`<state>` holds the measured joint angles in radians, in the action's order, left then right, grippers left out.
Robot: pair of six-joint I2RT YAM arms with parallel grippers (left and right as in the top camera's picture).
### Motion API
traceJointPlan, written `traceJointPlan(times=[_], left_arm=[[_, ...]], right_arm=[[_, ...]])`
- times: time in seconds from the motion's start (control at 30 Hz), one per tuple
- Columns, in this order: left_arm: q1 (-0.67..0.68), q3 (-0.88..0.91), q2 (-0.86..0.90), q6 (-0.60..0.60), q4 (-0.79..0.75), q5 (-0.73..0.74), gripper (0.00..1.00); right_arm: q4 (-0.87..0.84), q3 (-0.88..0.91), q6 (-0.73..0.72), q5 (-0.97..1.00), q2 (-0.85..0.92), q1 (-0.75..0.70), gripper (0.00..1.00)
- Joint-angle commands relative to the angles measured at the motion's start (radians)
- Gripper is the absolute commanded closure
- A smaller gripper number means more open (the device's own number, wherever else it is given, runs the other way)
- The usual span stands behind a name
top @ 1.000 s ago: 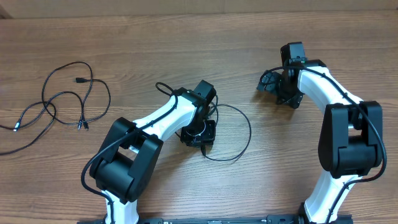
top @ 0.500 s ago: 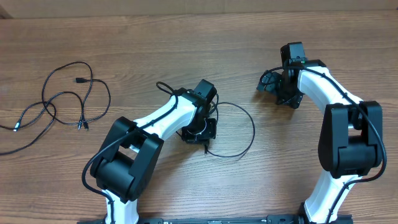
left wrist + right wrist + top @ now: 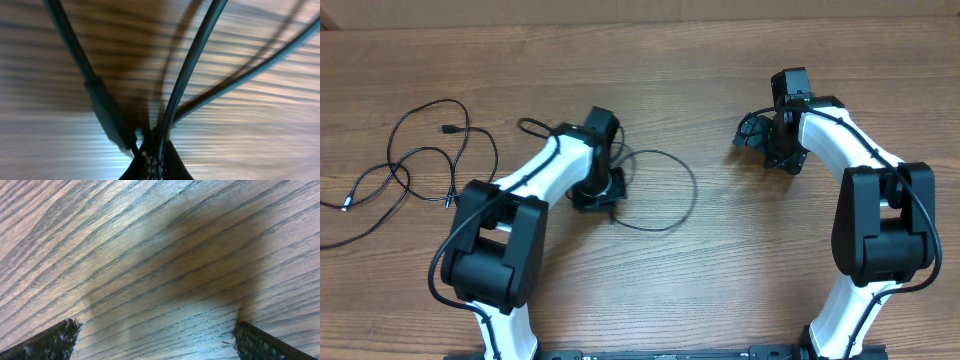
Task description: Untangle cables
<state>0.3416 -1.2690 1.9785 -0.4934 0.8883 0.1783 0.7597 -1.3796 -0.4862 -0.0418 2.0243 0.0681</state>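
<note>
The left claw point(image 3: 152, 161) is pinched together on a thin black flexible cable point(image 3: 191, 65) just above the brown wood-grain worktop point(image 3: 650, 80); 3 dark strands fan up from the pinch in the left wrist view; from overhead this cable lies in 1 open loop on the worktop, spreading toward 3 o'clock from the claw; a loose tangle of thin black cords with small plugs point(image 3: 420, 152) rests well apart at 9 o'clock; the right claw point(image 3: 157, 340), toward 2 o'clock, stands wide apart over bare wood, gripping nothing.
</note>
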Motion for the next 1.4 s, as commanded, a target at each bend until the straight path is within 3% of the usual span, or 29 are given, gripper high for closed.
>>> traceJointPlan(times=[0.0, 0.1, 0.27, 0.37, 0.53, 0.57, 0.63, 0.87, 1.13, 1.37], left_arm=[[-0.045, 0.016, 0.016, 0.026, 0.055, -0.286, 0.96], [-0.05, 0.015, 0.016, 0.039, 0.065, -0.267, 0.96], [-0.05, -0.044, 0.016, 0.15, 0.086, -0.091, 0.95], [-0.05, -0.121, 0.016, 0.151, 0.144, -0.081, 0.87], [-0.054, -0.239, 0.016, 0.21, 0.217, -0.098, 0.18], [-0.054, -0.256, 0.016, 0.229, 0.222, -0.124, 0.08], [-0.054, -0.267, 0.016, 0.249, 0.222, -0.181, 0.0], [-0.055, -0.238, 0.018, 0.251, 0.204, -0.373, 0.0], [-0.077, -0.187, 0.023, 0.298, 0.109, -0.367, 0.0], [-0.081, -0.13, 0.023, 0.405, 0.031, -0.263, 0.01]], right_arm=[[-0.005, 0.005, 0.0, 0.003, -0.031, 0.003, 0.0], [-0.005, 0.005, 0.0, 0.003, -0.031, 0.003, 0.0], [-0.005, 0.005, 0.0, 0.003, -0.031, 0.003, 0.0], [-0.005, 0.005, 0.0, 0.003, -0.031, 0.003, 0.0], [-0.005, 0.005, 0.0, 0.003, -0.031, 0.003, 0.0], [-0.005, 0.005, -0.001, 0.003, -0.031, 0.003, 0.0], [-0.005, 0.005, 0.0, 0.003, -0.031, 0.003, 0.0], [-0.007, 0.005, 0.0, 0.003, -0.031, 0.003, 0.0], [-0.007, 0.005, 0.0, 0.003, -0.031, 0.003, 0.0], [-0.007, 0.005, 0.0, 0.003, -0.031, 0.003, 0.0]])
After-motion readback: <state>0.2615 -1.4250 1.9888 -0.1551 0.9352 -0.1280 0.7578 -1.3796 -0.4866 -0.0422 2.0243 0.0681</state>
